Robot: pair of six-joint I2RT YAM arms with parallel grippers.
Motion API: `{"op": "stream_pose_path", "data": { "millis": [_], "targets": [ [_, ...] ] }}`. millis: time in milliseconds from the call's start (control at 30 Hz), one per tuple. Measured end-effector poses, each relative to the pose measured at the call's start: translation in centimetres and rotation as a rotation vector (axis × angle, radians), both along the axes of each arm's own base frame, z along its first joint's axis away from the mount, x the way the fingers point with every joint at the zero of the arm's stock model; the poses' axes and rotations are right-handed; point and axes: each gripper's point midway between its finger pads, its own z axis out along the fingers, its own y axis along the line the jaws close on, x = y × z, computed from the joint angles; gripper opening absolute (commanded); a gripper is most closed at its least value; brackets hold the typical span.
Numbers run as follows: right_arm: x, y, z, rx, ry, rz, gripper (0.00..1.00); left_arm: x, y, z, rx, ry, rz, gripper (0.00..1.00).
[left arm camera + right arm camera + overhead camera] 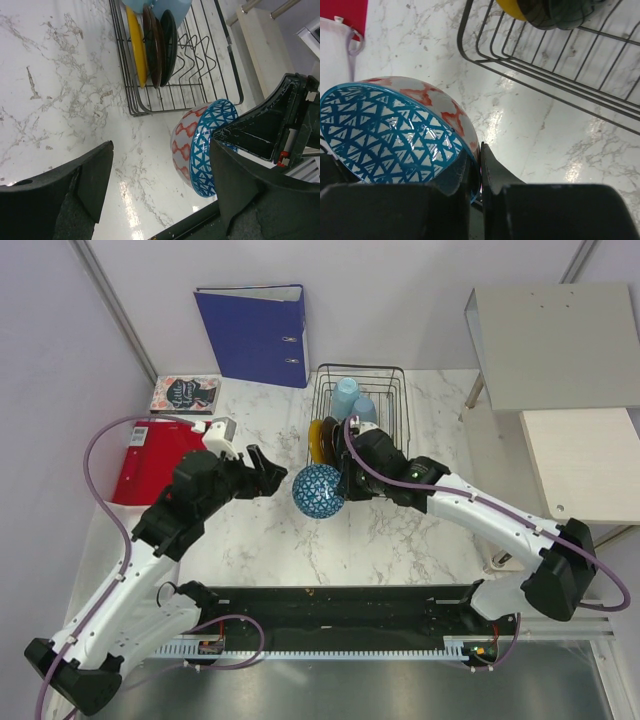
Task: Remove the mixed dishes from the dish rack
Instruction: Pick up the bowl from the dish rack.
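Right gripper (475,172): my fingers are almost closed, pinching the rim of the small blue patterned bowl (390,135), one finger inside and one outside.

The bowl is outside the dish rack (400,390), just off its near-left corner. It is tipped on edge, with the blue lattice inside showing in the top view. The orange-and-white outside shows in both wrist views. I cannot tell whether the bowl clears the marble table (260,540).

Left gripper (275,478): jaws wide apart, holding nothing, to the left of the rack's near end. The bowl sits between it and the rack corner, close to one finger; I can't tell if they touch.

In the rack, left side: the yellow plate (136,45) stands upright near the left wall. A dark red plate (151,45) and a darker plate (169,42) stand beside it. The two pale blue plastic cups (345,395) are at the rack's far end.
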Motion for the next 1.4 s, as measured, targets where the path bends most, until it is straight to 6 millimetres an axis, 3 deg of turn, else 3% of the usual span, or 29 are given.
{"op": "stream_pose_path", "data": {
  "millis": [167, 433, 767, 1100, 1200, 1300, 1333, 1400],
  "targets": [
    [0.8, -0.9, -1.1, -0.07, -0.023, -0.018, 0.0, 1.0, -0.6, 0.0, 0.029, 0.015, -0.009, 0.78],
    [1.6, -0.7, -3.6, -0.16, 0.002, 0.001, 0.0, 1.0, -2.6, -4.7, 0.128, 0.156, -0.075, 0.73],
    [2.1, 0.0, -2.8, -0.144, -0.017, 0.014, 0.0, 1.0, -3.0, -6.7, 0.181, 0.197, -0.093, 0.66],
    [1.8, 0.4, -2.7, -0.125, -0.01, 0.032, 0.0, 0.5, -3.6, -9.3, 0.238, 0.243, -0.124, 0.33],
    [1.7, 0.5, -2.6, -0.12, -0.008, 0.036, 0.0, 0.6, -4.0, -9.6, 0.245, 0.243, -0.138, 0.04],
    [1.5, 0.9, -2.6, -0.112, -0.007, 0.046, 0.0, 1.0, -3.9, -9.9, 0.261, 0.243, -0.115, 0.02],
    [1.5, 1.0, -2.5, -0.109, -0.01, 0.046, 0.05, 1.2, -3.7, -10.0, 0.264, 0.245, -0.107, 0.02],
    [1.6, 1.0, -2.5, -0.106, -0.016, 0.043, 0.3, 1.3, -3.7, -10.0, 0.267, 0.241, -0.099, 0.02]
  ]
}}
